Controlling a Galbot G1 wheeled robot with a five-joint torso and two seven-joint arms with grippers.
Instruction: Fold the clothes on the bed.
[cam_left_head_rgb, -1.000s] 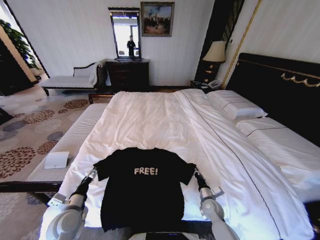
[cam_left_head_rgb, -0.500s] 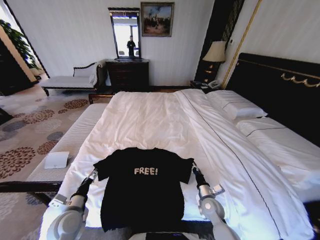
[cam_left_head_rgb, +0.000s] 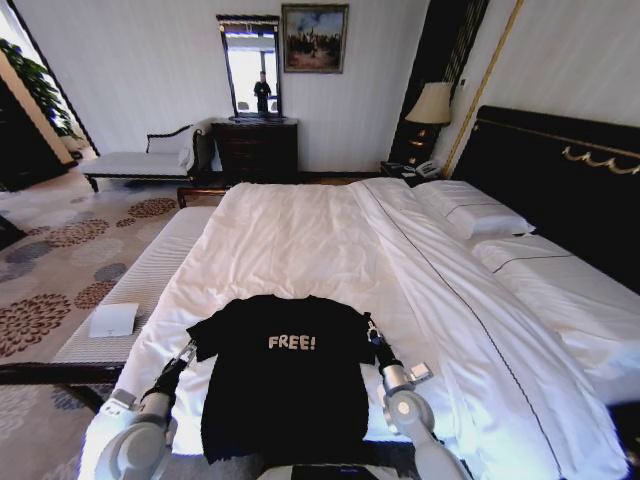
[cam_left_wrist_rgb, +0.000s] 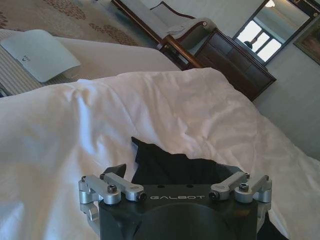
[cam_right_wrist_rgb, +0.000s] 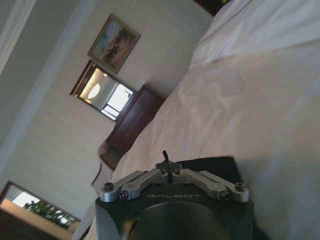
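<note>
The clothes, a black T-shirt (cam_left_head_rgb: 285, 375) with white "FREE!" lettering, lie flat at the near end of the bed (cam_left_head_rgb: 300, 240). My right gripper (cam_left_head_rgb: 369, 328) is at the shirt's right shoulder, shut on the sleeve's black cloth (cam_right_wrist_rgb: 200, 162), which is drawn in toward the chest. In the right wrist view that gripper (cam_right_wrist_rgb: 169, 167) has its links closed together with a bit of cloth sticking out. My left gripper (cam_left_head_rgb: 189, 350) is at the left sleeve. The left wrist view has it (cam_left_wrist_rgb: 172, 172) open, with the sleeve (cam_left_wrist_rgb: 165, 162) just ahead on the white duvet.
A flat white card or packet lies on the striped bench (cam_left_head_rgb: 160, 260) along the bed's left side. Pillows (cam_left_head_rgb: 470, 215) and a dark headboard (cam_left_head_rgb: 560, 180) are on the right. A dresser (cam_left_head_rgb: 255, 150) and chaise (cam_left_head_rgb: 140, 160) stand by the far wall.
My right gripper has moved inward to the left and a little farther up the bed, pulling the right sleeve over the shirt. The left gripper has stayed by the left sleeve.
</note>
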